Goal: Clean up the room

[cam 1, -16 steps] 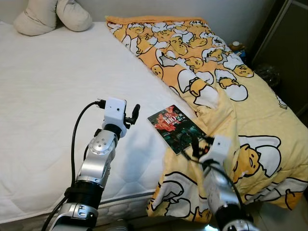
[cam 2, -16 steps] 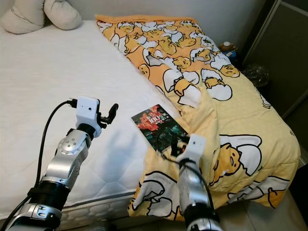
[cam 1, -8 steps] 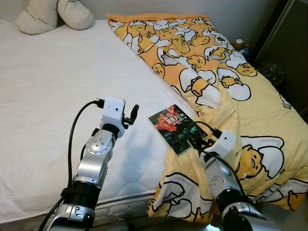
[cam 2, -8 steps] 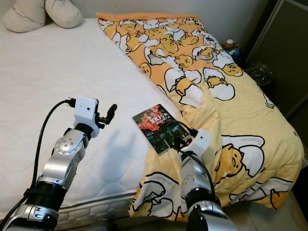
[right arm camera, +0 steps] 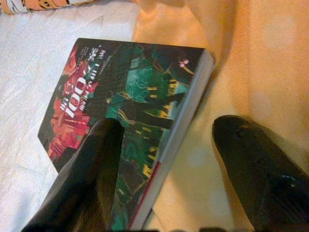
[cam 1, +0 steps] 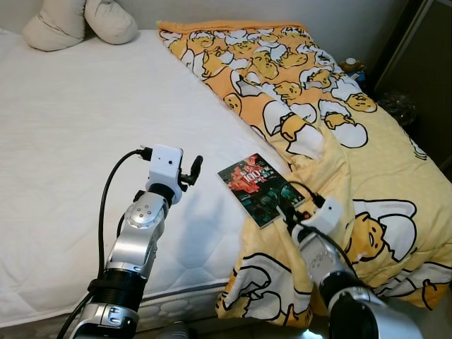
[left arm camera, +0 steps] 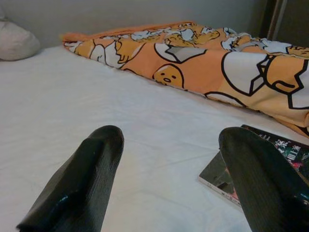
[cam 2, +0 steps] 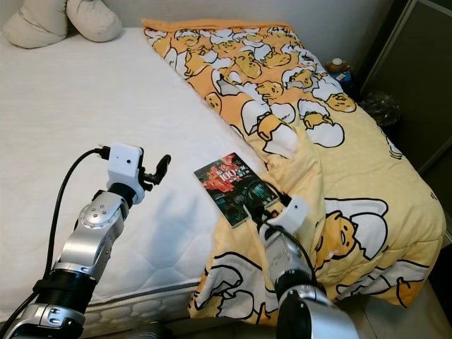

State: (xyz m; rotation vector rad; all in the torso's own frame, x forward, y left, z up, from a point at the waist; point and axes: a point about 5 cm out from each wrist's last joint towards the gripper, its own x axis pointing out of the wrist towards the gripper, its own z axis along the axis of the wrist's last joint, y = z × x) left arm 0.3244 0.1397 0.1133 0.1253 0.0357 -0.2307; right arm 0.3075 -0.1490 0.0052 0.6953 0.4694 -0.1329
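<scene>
Right wrist view is showing the white quilted mattress (cam 1: 85,127), then the soft yellow egg-print blanket (cam 1: 339,148), then the glossy paperback book (right arm camera: 130,116) lying at their border, likely light, stiff and slippery, with the open right gripper (right arm camera: 164,179) straddling its short bottom edge, while the open left gripper (cam 1: 192,169) is hovering nearby.

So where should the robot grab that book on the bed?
Probably by its short bottom edge over the yellow blanket. The book lies partly on the white sheet and partly on the blanket, and that edge shows its thickness. The right gripper, open, straddles it, one finger over the cover, the other on the blanket side.
</scene>
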